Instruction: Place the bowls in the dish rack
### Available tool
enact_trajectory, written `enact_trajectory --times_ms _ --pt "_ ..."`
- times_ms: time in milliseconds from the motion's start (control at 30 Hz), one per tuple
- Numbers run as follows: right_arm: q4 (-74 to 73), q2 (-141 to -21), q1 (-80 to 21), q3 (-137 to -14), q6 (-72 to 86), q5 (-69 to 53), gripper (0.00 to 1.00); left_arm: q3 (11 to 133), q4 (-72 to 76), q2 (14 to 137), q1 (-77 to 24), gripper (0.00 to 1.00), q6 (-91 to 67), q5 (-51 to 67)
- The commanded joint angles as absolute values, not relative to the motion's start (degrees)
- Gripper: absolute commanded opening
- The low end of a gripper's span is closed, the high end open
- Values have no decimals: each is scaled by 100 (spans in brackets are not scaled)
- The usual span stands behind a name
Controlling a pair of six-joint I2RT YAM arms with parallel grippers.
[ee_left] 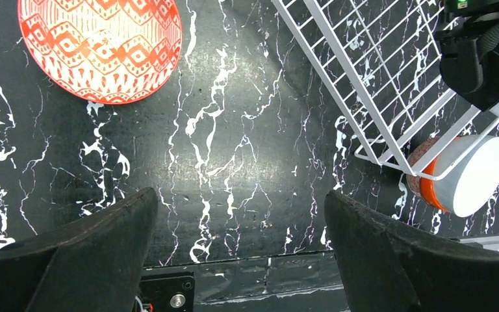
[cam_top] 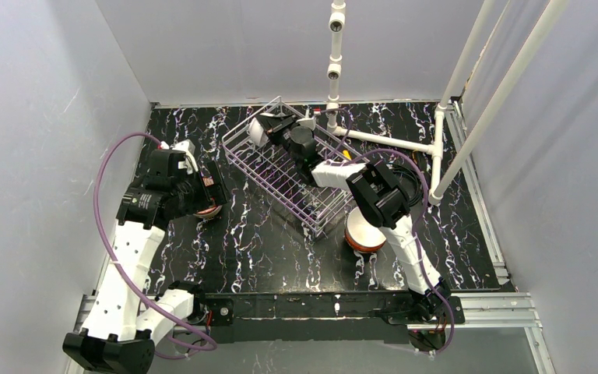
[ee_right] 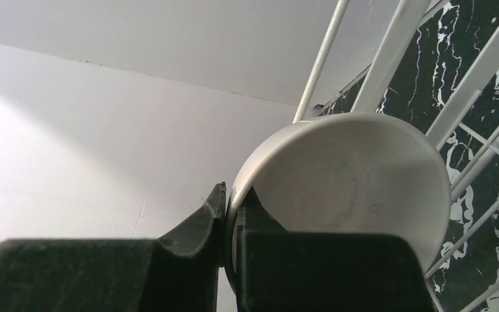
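A white bowl [ee_right: 351, 188] is pinched by its rim in the right gripper [ee_right: 226, 201], whose fingers are closed on its wall. It is tilted on edge over the far corner of the one dish rack [cam_top: 280, 167], with wires just below and right of the fingers. The step in hand is seating this bowl; next, I judge, it needs lowering between the wires before the fingers part. Well behind that gripper, just outside the rack's near corner, sits one stack of bowls [ee_left: 468, 179], seemingly three: white, orange, speckled. The left gripper [ee_left: 240, 201] hangs spread, holding nothing, with one red-orange patterned bowl [ee_left: 101, 45] upright ahead and left of it. About five bowls show.
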State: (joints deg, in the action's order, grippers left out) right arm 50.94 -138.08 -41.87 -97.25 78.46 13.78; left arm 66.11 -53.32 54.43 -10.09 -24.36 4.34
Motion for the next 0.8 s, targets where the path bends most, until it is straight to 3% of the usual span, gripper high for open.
enact_trajectory --times_ms 0,533,767 --pt "5708 -13939 -4109 -9536 8372 1820 1 6549 -5311 5457 -993 98 -2478 669" --pt "5901 -13812 -4105 -8758 8666 2444 7 6530 -5258 5527 -993 98 -2506 770" --pt "5945 -13610 -4115 -8427 8757 2561 26 6512 -5243 5561 -993 98 -2533 771"
